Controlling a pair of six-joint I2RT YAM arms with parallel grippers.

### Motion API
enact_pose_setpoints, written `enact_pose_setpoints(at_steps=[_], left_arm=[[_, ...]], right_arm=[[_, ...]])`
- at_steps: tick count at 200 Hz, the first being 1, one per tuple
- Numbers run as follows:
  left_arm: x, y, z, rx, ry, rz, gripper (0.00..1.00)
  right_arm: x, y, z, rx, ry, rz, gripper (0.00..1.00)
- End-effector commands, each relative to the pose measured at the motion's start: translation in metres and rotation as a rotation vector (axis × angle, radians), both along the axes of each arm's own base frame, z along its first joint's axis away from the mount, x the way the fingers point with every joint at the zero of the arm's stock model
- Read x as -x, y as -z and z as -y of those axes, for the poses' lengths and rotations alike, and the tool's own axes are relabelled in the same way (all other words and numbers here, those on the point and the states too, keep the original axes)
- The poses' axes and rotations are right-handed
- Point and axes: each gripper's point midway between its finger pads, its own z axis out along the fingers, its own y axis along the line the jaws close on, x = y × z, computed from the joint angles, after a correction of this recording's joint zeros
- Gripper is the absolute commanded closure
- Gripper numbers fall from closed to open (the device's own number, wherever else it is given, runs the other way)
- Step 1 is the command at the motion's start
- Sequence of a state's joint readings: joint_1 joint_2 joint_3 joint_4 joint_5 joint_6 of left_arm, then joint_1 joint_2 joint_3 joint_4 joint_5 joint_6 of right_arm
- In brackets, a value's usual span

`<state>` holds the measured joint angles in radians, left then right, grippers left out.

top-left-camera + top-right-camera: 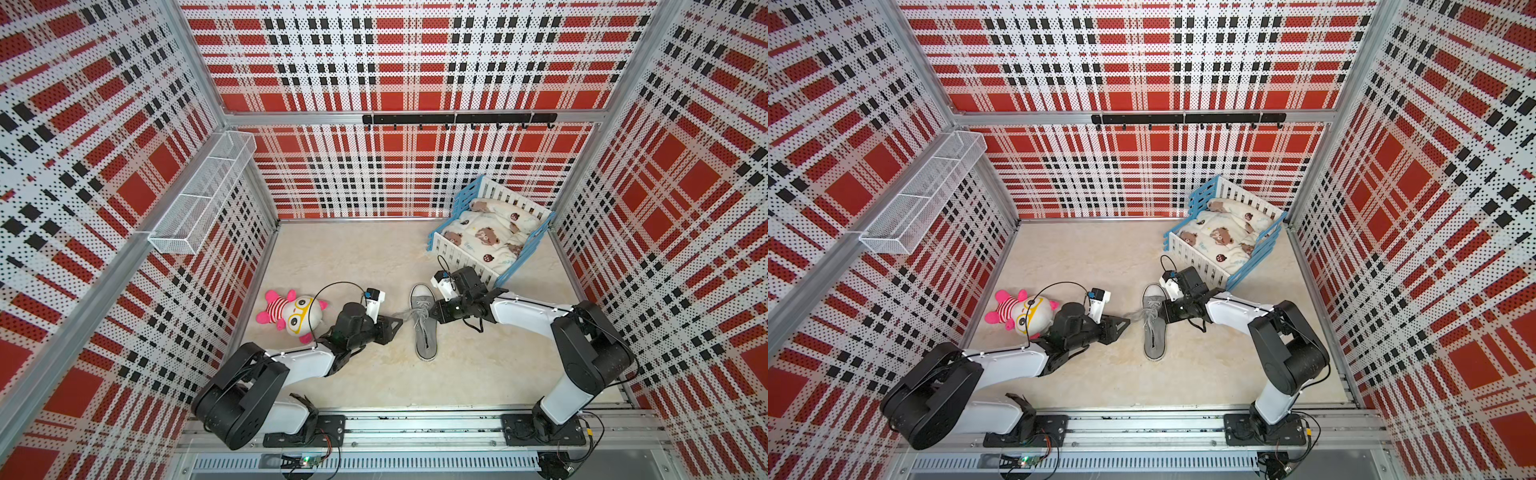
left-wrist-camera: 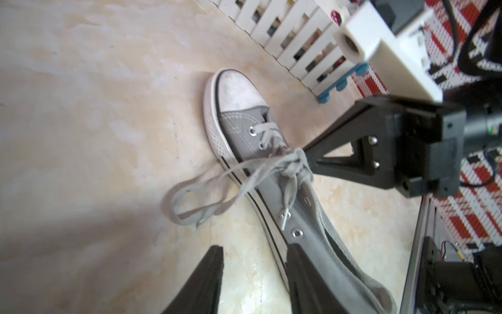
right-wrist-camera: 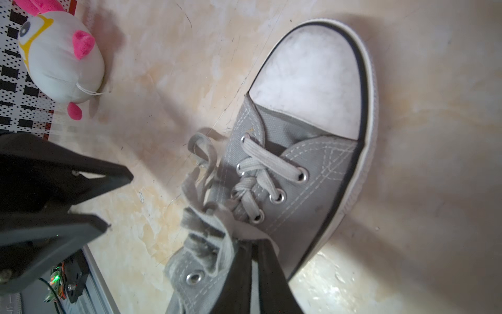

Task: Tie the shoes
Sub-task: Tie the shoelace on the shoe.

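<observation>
Near the middle of a beige marbled worktop (image 1: 353, 257), inside a booth with red, black and white plaid walls (image 1: 415, 62), lies a single grey canvas sneaker (image 1: 424, 332) with a white rubber toe cap. Its toe points toward the back wall and its heel toward the near edge. Both top views show it lying flat on its sole between the two pincers.

The right pincer (image 3: 255, 246) reaches over the sneaker from the right. Its jaws are almost together, pinching a bunch of the pale grey laces (image 3: 206, 220) over the tongue, just past the laced eyelets. The left wrist view shows the laces gathered in a small knot at that pincer's tip. From there a loose loop runs over the sole rim and lies on the worktop at the sneaker's left side.

The left pincer (image 2: 255, 247) sits low on that same side, close to the sneaker. Its jaws are parted, with bare worktop showing between them and nothing held. In its own wrist view one finger overlaps the canvas side of the shoe; whether it touches cannot be told.

A pink-striped plush toy (image 1: 295, 311) with a white head and yellow glasses lies further left, near the left wall. A blue and white toy cot (image 1: 459, 254) with bear-print bedding stands in the far right corner. A white wire basket (image 1: 203, 195) hangs on the left wall, and a black hook rail (image 1: 457, 119) runs along the back wall.
</observation>
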<state>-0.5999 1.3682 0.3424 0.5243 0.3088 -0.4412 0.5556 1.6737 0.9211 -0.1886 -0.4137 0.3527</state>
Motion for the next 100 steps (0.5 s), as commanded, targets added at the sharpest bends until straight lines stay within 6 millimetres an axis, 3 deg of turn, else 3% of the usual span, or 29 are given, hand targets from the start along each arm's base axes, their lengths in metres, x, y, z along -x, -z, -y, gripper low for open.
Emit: enact_pose_setpoints(at_steps=[1, 32, 100], left_arm=[[0.005, 0.000, 0.011, -0.042, 0.041, 0.064, 0.57], [0.001, 0.011, 0.025, -0.049, 0.086, 0.032, 0.64], [-0.011, 0.014, 0.047, -0.053, 0.168, 0.038, 0.64]], right_arm=[[-0.004, -0.007, -0.003, 0.001, -0.007, 0.020, 0.86], [-0.004, -0.007, -0.003, -0.002, -0.008, 0.021, 0.86], [-0.003, -0.008, -0.002, 0.002, -0.007, 0.025, 0.86]])
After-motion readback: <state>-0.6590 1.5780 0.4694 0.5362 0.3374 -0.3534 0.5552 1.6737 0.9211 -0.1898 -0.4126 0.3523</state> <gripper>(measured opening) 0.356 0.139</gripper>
